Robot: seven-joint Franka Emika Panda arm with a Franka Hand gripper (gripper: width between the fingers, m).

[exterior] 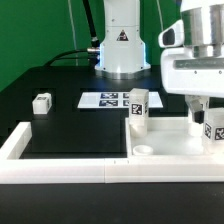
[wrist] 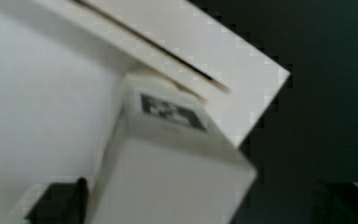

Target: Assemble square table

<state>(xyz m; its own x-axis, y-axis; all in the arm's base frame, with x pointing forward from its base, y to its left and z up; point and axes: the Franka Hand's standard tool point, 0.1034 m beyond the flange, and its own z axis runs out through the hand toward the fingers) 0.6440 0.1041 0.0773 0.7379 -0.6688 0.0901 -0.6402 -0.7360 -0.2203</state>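
The white square table top (exterior: 172,143) lies at the exterior view's right, against the border rail, with a round socket (exterior: 143,150) showing at its near corner. One tagged leg (exterior: 137,107) stands upright on its left corner. A second tagged leg (exterior: 213,128) stands at the right corner, slightly tilted, under my gripper (exterior: 200,108). In the wrist view this leg (wrist: 176,160) sits between my fingers (wrist: 60,200). One finger is against it and a dark gap shows on the other side, so the gripper (wrist: 211,208) is open around it. A loose leg block (exterior: 41,102) lies on the black table at the left.
The long white border rail (exterior: 60,168) runs along the front and up the left side. The marker board (exterior: 108,100) lies flat in the middle, in front of the robot base (exterior: 122,50). The table top's rim (wrist: 176,55) shows in the wrist view.
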